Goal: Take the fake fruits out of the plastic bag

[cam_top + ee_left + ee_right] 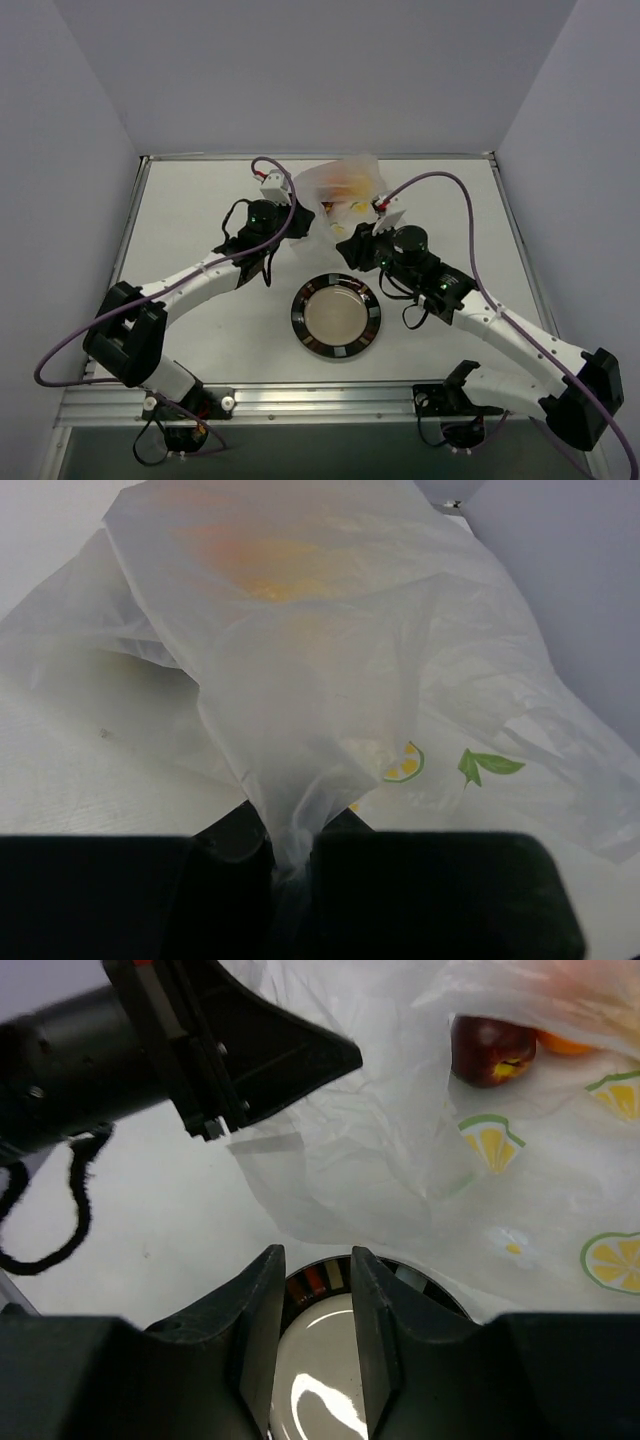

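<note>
**Two-arm unloading of a plastic bag, far centre of the tabletop.** The left end effector is clamped on a gathered twist of film and holds that part of the bag raised, probably to open the folds and expose the contents. The right end effector hovers just beside the bag's near edge and above the plate. Its fingers are narrowly apart with nothing between them, which reads as readiness to reach in. The bag is thin, crinkled, whitish translucent film printed with lemon slices and green leaves, and its lower layer lies spread on the tabletop. The fake fruits are inside it. In the right wrist view a glossy dark red fruit rests on the lower layer, with an orange fruit against it, half under a fold. Through the lifted film the left wrist view shows only an orange-yellow blur, so a yellow fruit cannot be singled out.
</note>
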